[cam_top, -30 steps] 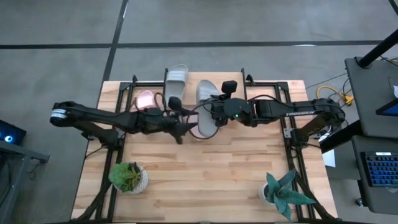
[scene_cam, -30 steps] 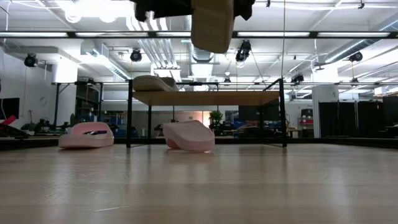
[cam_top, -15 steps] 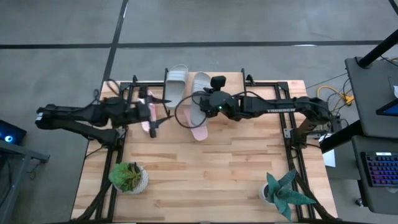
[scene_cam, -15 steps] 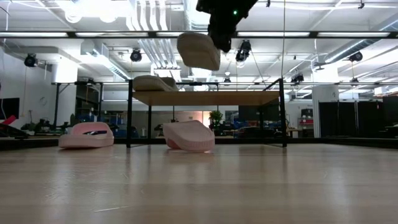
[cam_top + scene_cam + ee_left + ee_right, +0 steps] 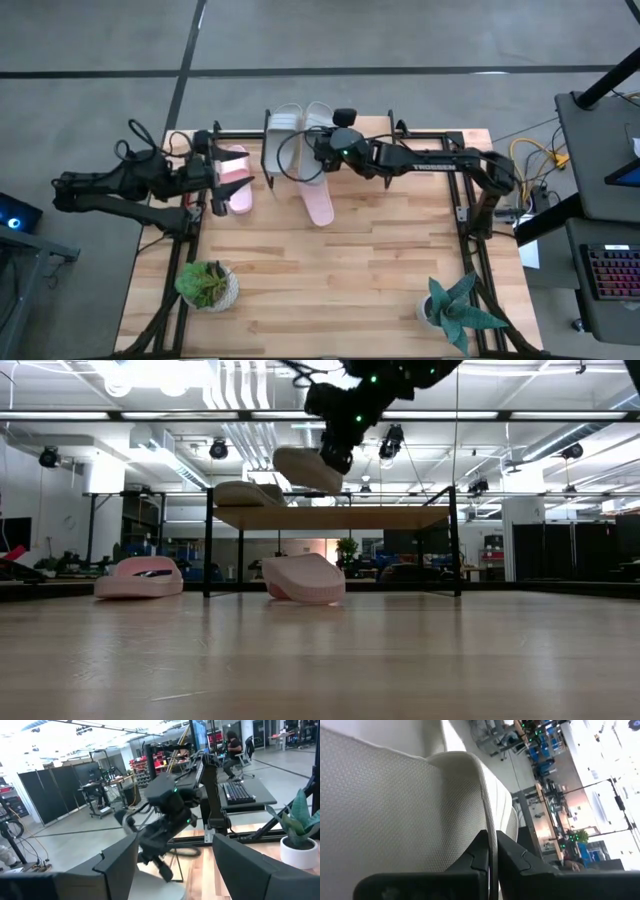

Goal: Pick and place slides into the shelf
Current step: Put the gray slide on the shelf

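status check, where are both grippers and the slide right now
Right gripper shut on grey slide, just above shelf top, beside first grey slide. Left gripper open over pink slide. Nothing in the way.

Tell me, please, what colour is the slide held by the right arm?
Light grey slide, clearest in the high view.

slides: two light grey (image 5: 284,128), two pink (image 5: 236,176) | shelf (image 5: 330,517): light wood, black frame
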### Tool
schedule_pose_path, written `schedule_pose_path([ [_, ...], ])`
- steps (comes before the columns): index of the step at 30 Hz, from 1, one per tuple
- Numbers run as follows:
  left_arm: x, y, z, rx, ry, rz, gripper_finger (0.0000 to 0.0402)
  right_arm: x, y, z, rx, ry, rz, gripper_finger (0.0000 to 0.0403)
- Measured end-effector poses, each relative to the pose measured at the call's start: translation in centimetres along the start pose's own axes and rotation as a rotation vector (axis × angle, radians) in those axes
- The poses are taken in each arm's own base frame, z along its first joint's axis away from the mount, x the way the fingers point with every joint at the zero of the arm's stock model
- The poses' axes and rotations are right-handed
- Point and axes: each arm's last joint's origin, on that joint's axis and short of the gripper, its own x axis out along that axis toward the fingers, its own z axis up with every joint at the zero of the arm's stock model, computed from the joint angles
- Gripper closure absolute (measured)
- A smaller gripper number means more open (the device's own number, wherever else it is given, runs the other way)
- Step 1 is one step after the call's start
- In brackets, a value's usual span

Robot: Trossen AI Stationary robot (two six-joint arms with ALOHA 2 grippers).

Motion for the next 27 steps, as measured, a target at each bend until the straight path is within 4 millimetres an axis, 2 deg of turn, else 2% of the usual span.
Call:
schedule_pose_path([
  [5, 0.2, -0.2, -0.5, 0.006, 0.015, -0.004, 0.0162, 2.2, 0.1, 0.0, -0.001, 0.033, -0.008, 0.0394],
  [8, 0.3, -0.3, -0.7, 0.009, 0.023, -0.006, 0.0162, 2.8, -0.4, 0.1, -0.005, 0.050, -0.007, 0.0394],
  [19, 0.4, -0.4, -0.9, 0.019, 0.032, -0.003, 0.0161, 3.9, -1.4, -1.0, 0.017, 0.083, 0.048, 0.0394],
  [27, 0.4, -0.4, -0.9, 0.014, 0.032, -0.003, 0.0161, 4.4, -1.1, -1.9, 0.052, 0.091, 0.073, 0.0394],
])
